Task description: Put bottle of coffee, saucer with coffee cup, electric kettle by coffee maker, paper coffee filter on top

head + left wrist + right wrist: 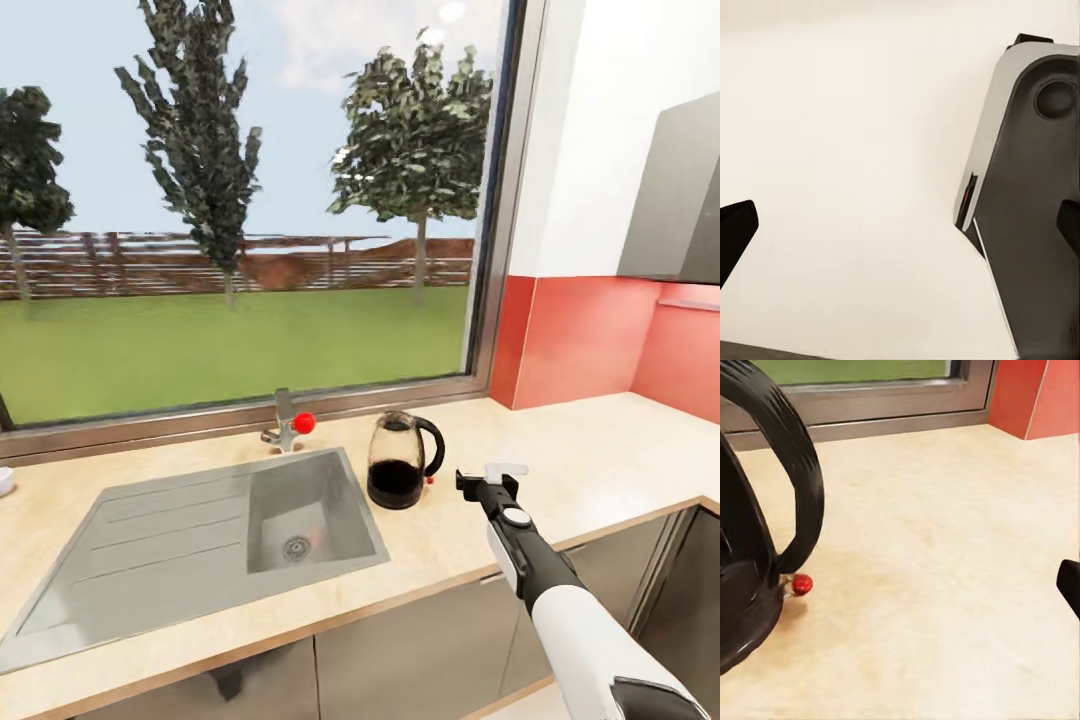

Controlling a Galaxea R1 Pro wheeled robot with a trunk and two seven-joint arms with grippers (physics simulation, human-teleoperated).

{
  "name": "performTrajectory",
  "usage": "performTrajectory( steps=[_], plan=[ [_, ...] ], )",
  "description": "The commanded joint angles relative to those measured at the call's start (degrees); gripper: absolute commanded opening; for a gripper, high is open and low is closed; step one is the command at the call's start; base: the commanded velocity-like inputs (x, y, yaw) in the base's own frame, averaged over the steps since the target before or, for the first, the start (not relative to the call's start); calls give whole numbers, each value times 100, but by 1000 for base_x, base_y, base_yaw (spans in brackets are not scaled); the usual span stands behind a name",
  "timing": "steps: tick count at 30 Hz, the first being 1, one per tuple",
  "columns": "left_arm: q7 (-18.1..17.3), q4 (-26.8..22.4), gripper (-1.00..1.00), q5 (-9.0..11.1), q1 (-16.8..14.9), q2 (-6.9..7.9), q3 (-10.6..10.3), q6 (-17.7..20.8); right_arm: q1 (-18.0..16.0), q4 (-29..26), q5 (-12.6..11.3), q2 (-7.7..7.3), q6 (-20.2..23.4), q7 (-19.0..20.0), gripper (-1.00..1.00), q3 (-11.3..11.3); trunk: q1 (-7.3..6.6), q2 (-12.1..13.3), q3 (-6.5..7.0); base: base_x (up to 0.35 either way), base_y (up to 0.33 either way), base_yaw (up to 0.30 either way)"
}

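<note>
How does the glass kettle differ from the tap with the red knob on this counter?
The rounded clear glass kettle with a black lower part stands free on the light-wood countertop right of the steel sink; the short grey tap is fixed behind the basin. The kettle is bigger, with a black loop handle. Both carry a small red knob.

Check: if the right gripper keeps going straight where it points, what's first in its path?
Probably nothing near: the right gripper passes right of the kettle, over bare countertop toward the window frame. Depth is uncertain.
</note>
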Motion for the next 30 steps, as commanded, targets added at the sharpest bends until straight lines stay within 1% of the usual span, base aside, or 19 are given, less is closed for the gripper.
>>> performTrajectory(
  steps=[1,7,9,10,11,12,18,22,26,30],
  plan=[
    [10,25,100,43,-4,-2,-50,13,-3,26,61,7,-6,3,100,-31,4,-5,-1,136,-100,0],
    [10,81,100,44,10,1,-44,11,-3,125,60,7,-33,17,100,-23,4,-5,-1,40,-30,0],
    [10,86,100,45,35,1,-48,11,-3,178,62,7,-199,18,100,-22,4,-5,-1,3,-2,0],
    [10,88,100,45,43,-3,-49,10,-1,198,66,7,-369,22,100,-22,4,-5,-1,1,-1,0],
    [10,88,100,44,47,-7,-49,10,1,202,69,7,-422,24,100,-22,4,-5,-1,0,0,0],
    [10,89,100,44,76,-56,-43,11,5,209,74,7,-497,27,100,-22,4,-5,-1,0,0,0],
    [15,89,100,49,116,-115,-42,11,6,213,78,7,-515,27,100,-22,4,-5,-1,42,24,0],
    [61,89,100,43,155,-138,-46,3,6,571,70,16,-548,27,100,-14,4,-5,-1,120,81,0],
    [64,89,100,43,162,-154,-43,6,6,574,69,16,-551,27,100,-13,4,-5,-1,22,3,0],
    [64,89,100,43,195,-159,-42,-2,6,565,69,16,-551,27,100,-13,4,-5,-1,218,0,0]
  ],
)
